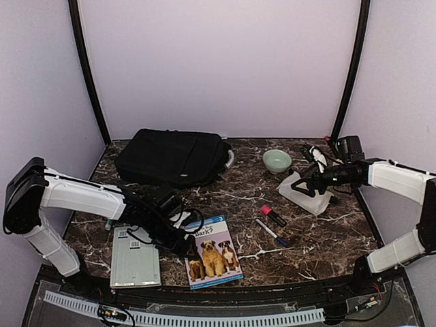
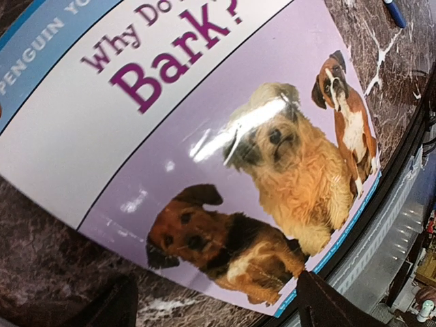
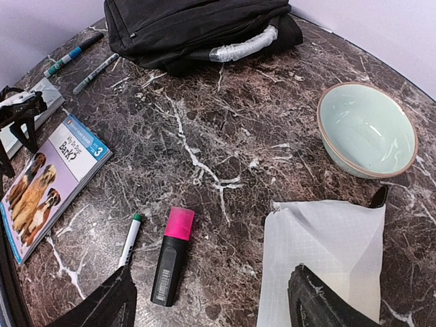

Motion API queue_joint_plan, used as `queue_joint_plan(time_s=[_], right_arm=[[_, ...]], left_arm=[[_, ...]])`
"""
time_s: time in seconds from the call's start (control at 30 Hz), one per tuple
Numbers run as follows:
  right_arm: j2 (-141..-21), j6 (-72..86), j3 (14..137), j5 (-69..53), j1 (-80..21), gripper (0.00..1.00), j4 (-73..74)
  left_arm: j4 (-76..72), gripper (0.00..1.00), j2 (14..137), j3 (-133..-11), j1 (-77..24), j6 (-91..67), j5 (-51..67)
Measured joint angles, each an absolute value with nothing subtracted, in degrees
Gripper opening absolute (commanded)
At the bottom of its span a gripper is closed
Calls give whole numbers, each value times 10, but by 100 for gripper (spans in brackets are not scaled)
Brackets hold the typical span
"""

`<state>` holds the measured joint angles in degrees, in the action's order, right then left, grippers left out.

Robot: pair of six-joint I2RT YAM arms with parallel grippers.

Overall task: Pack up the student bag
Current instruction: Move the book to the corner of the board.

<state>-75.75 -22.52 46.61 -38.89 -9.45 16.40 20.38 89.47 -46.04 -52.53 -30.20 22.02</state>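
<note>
The student bag is a large black backpack lying flat at the back left of the table, also seen at the top of the right wrist view. My left gripper hangs open just above the left part of a dog book. The book's cover fills the left wrist view, with nothing between the fingers of the left gripper. At the right, my right gripper is open above a white pouch. Seen from the wrist, the right gripper has one finger over the pouch and holds nothing.
A pink-capped highlighter and a green-capped pen lie left of the pouch. A pale green bowl stands behind it. A grey booklet lies near the front left edge. Two more pens lie beside the bag.
</note>
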Motion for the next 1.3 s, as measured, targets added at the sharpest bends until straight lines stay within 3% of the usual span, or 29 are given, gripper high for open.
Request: queue_joint_plan(time_s=[0.77, 1.07, 1.3], right_arm=[[-734, -234, 466, -371, -95, 75, 165], [-726, -235, 466, -363, -95, 75, 167], [-726, -235, 466, -363, -95, 75, 168]], left_arm=[[105, 80, 1089, -655, -554, -306, 259], [167, 82, 1068, -647, -561, -259, 244], [240, 65, 994, -569, -590, -203, 227]])
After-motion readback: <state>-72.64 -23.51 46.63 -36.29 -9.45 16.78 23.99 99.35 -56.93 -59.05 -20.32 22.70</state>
